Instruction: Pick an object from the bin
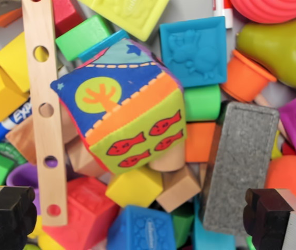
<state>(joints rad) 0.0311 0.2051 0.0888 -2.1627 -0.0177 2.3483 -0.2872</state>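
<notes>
The fabric cube lies tilted atop the heap, mid-bin, touching the wooden strip on the wrist view's left. The gripper hangs spread wide, empty. Best to centre over the cube, clear of the strip, then descend.

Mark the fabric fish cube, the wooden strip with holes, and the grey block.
fabric fish cube [137, 143], wrist view, its yellow-green fish face.
wooden strip [42, 78], wrist view, bare wood between holes.
grey block [239, 166], wrist view, middle of top face.
</notes>
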